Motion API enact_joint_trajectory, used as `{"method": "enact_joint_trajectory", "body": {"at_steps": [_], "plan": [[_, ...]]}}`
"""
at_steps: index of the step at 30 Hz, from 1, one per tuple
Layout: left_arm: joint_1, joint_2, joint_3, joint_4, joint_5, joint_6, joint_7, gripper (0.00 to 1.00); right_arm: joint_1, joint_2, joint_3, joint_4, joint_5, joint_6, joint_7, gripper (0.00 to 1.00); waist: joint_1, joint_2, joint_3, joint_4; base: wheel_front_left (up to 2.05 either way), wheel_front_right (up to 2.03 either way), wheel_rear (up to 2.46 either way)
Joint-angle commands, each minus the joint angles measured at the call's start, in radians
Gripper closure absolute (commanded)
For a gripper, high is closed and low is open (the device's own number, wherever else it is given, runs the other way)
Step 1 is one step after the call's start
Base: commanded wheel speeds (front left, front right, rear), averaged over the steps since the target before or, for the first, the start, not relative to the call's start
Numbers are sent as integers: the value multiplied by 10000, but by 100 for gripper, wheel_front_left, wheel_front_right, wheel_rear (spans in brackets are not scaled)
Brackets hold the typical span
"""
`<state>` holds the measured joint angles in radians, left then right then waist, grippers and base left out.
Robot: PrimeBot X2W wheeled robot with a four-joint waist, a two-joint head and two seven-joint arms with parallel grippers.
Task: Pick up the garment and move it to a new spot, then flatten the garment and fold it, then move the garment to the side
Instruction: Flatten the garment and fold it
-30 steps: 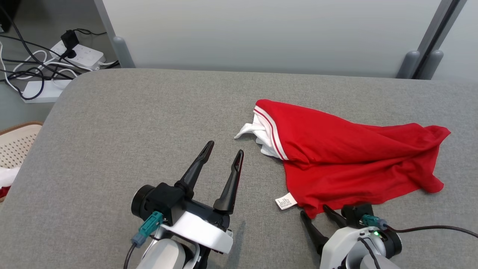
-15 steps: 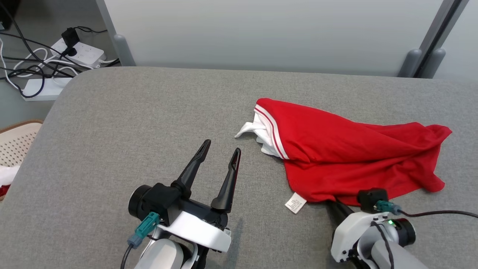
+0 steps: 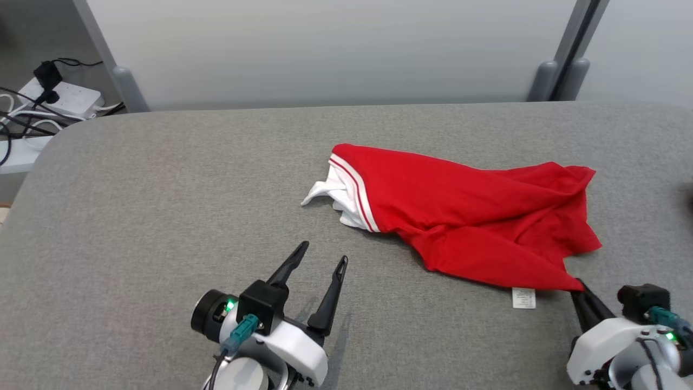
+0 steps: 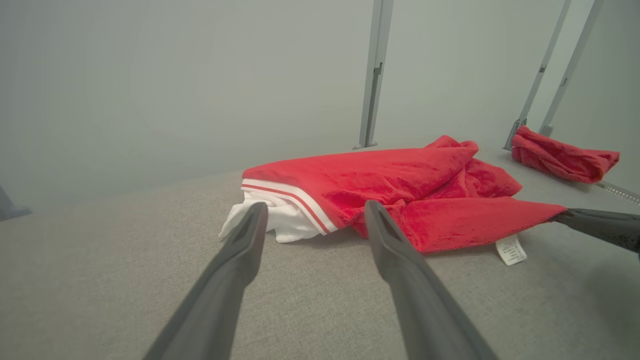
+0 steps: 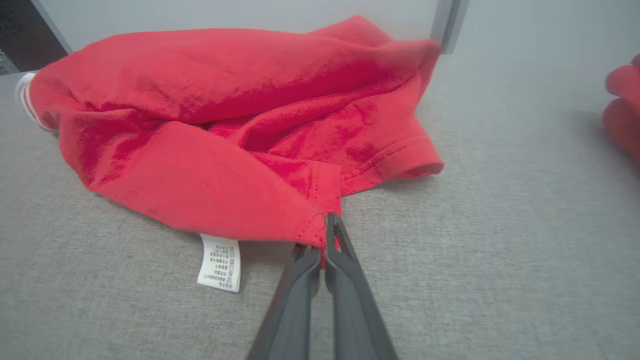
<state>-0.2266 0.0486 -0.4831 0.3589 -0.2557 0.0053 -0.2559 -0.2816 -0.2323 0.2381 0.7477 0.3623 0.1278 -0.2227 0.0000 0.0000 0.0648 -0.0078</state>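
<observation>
The red garment is lying crumpled on the grey table, in the right half of the head view and about midway between the near and far edges. Its white part, edged with a red-and-white striped band, is pointing toward the robot's left, while the red cloth is spreading out to the right in loose folds. A white label is hanging from the near hem and resting flat on the table.

The right hand is pinching the near right corner of the garment, just beside the label. In the right wrist view its two dark fingers are pressing together on the stitched hem, and a flat flap of the cloth is stretching toward them.

The left hand is sitting low over the table, near the white end but apart from it. Its fingers are spread wide, with nothing between them.

In the left wrist view another red cloth is lying well beyond the garment, near the wall posts. A power strip with cables is lying on the floor past the table's far left corner.
</observation>
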Motion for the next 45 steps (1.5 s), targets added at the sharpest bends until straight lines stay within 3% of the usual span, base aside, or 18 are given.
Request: {"method": "enact_joint_trajectory", "body": {"at_steps": [1,7,10,13,18,26,34,35,37,38,39,45], "plan": [[-694,20,323,-147,100,-21,-59,0,66,-229,-34,-320,-122,29,40,100,0,0,52,-207,0,0,0],[-1540,19,304,669,257,-121,-59,0,526,-364,-2597,-1289,-1504,29,484,100,0,0,217,-754,0,0,0],[-1714,18,244,917,253,-178,-59,0,724,-47,-4025,-1829,-2427,29,715,100,0,0,280,-914,0,0,0],[-1742,18,43,1431,15,-351,-52,0,919,517,-4789,-2391,-3175,29,1088,100,0,0,318,-1030,0,0,0],[-2002,17,-827,2394,-433,-630,398,0,1204,1275,-5011,-3136,-3609,29,1572,100,0,0,475,-1075,0,0,0],[-3084,17,-2086,4044,-259,-26,925,0,1195,1619,-4767,-3794,-3480,29,1870,100,0,0,831,-1163,0,0,0],[-3670,17,-2927,5032,-267,209,1142,0,1107,1659,-4734,-4101,-3414,29,1924,100,0,0,1028,-1288,0,0,0],[-3711,17,-3007,5119,-312,229,1124,9,1110,1665,-4729,-4114,-3404,29,1920,100,0,0,1038,-1306,0,0,0],[-3774,17,-3142,5228,-444,232,1015,52,1121,1679,-4707,-4122,-3369,29,1911,100,0,0,1047,-1342,0,0,0],[-3795,17,-3211,5274,-526,207,966,89,1126,1686,-4691,-4121,-3351,29,1911,100,0,0,1049,-1360,0,0,0],[-3818,17,-3280,5324,-596,195,911,100,1127,1694,-4675,-4118,-3327,29,1912,100,0,0,1047,-1376,0,0,0],[-3855,17,-3349,5217,-1716,-243,589,100,1064,1664,-4581,-4189,-3295,29,1862,100,0,0,992,-1416,0,0,0]]}}
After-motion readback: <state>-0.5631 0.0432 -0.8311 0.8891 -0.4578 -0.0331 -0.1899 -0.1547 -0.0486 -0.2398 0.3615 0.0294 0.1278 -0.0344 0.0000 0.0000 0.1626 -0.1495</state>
